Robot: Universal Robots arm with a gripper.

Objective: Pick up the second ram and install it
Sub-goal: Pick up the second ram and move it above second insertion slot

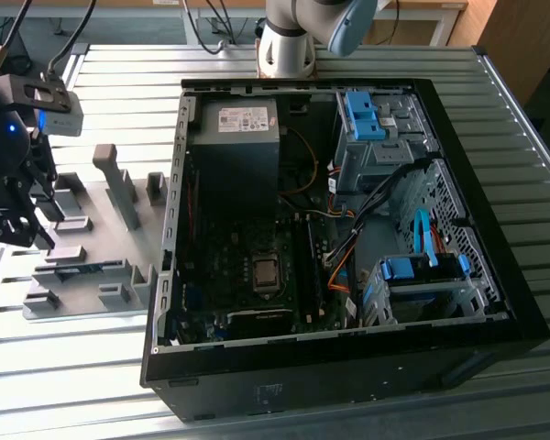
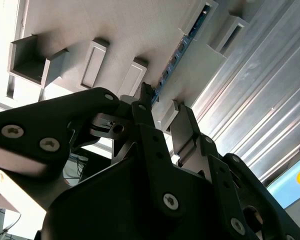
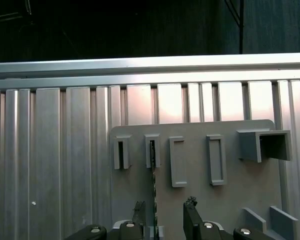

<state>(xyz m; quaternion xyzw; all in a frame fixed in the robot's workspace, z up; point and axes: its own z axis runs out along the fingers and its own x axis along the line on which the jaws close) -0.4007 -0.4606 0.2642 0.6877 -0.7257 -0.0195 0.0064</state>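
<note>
End effector [image 3: 165,206] seemingly astride second ram [image 2: 181,46]

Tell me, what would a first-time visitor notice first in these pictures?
The big open computer case fills the middle of the exterior view, its wiring and boards exposed. At that view's left, the black gripper hovers open over a grey fixture plate, where the thin second ram stands on edge between its fingers.
</note>
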